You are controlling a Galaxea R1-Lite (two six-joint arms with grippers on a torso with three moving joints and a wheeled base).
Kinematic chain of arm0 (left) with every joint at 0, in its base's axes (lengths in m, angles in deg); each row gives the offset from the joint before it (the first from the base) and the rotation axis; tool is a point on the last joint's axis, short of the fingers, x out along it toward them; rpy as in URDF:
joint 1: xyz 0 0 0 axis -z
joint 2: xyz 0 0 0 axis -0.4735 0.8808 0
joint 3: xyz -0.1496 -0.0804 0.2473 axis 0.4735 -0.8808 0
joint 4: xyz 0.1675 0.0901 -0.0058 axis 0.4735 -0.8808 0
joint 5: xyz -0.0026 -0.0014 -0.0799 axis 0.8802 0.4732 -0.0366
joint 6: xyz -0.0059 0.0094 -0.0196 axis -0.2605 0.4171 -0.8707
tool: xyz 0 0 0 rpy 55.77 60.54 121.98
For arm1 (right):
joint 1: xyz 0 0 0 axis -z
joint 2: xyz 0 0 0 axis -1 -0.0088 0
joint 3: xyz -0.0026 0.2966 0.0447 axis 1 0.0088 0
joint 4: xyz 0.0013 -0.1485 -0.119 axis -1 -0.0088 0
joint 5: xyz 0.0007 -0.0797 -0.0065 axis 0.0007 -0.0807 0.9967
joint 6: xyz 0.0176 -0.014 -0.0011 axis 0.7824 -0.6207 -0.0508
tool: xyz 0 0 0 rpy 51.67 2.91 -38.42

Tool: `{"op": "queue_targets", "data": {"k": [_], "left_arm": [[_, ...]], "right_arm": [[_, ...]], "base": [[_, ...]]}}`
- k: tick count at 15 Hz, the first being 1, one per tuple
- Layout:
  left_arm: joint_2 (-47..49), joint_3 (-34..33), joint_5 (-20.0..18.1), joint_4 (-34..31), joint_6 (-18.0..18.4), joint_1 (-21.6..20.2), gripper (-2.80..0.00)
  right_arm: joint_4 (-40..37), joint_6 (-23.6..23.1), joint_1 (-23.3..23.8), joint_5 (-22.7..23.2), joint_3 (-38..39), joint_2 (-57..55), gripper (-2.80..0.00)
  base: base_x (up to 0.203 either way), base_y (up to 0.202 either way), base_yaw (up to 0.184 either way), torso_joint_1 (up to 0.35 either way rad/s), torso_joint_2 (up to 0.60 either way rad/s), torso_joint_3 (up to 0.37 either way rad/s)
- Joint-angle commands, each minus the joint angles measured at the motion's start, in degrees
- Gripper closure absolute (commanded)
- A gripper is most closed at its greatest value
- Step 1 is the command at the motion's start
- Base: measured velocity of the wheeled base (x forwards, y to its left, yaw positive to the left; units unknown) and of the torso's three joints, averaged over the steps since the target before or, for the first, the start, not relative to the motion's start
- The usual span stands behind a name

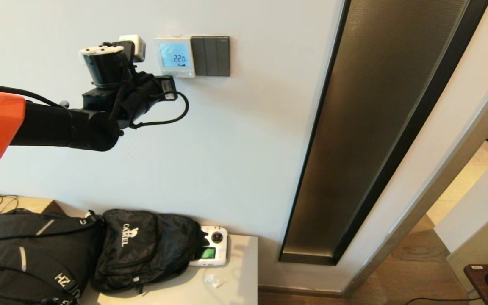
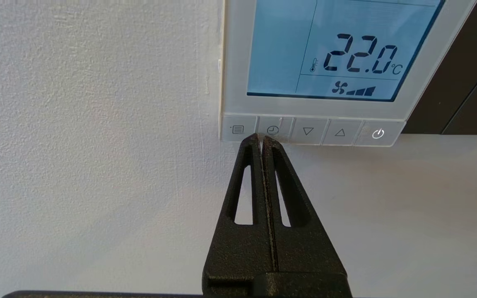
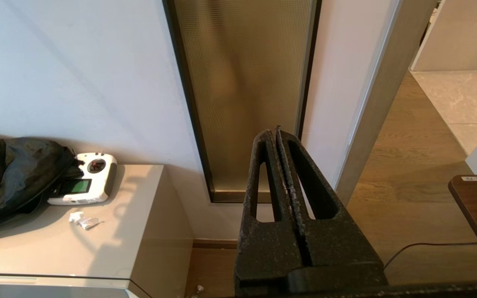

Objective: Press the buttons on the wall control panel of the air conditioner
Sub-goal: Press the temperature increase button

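Note:
The white control panel (image 1: pixel 175 56) hangs on the wall, its screen (image 2: pixel 346 49) lit pale blue and showing 22.0 °C. A row of pale buttons (image 2: pixel 309 131) runs along its bottom edge: menu (image 2: pixel 237 130), clock (image 2: pixel 272 130), down, up, power (image 2: pixel 378 133). My left arm (image 1: pixel 112 97) is raised to the panel. My left gripper (image 2: pixel 262 138) is shut and empty, its tips at the bottom edge of the row, between the menu and clock buttons. My right gripper (image 3: pixel 272 133) is shut and empty, low down, out of the head view.
A dark grey three-rocker switch plate (image 1: pixel 211 56) adjoins the panel on the right. Below, a beige cabinet (image 1: pixel 235 279) holds black backpacks (image 1: pixel 142 250) and a white remote with a green screen (image 1: pixel 210 252). A tall bronze glass panel (image 1: pixel 375 127) stands to the right.

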Motion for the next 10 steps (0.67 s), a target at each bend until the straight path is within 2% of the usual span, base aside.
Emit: {"op": "queue_targets", "data": {"k": [1, 5, 10], "left_arm": [[-1.1, -1.1, 0.1, 0.3, 0.0, 0.0, 0.00], [-4.0, -5.3, -0.1, 1.8, 0.0, 0.0, 0.00], [-3.7, -4.3, -0.1, 1.6, 0.0, 0.3, 0.00]], "right_arm": [[0.0, -0.1, 0.0, 0.0, 0.1, -0.1, 0.00], [0.0, 0.0, 0.0, 0.0, 0.1, -0.1, 0.00], [0.0, -0.1, 0.0, 0.0, 0.1, -0.1, 0.00]], "base": [[0.000, 0.000, 0.000, 0.000, 0.00, 0.000], [0.000, 0.000, 0.000, 0.000, 0.00, 0.000], [0.000, 0.000, 0.000, 0.000, 0.00, 0.000]]}}
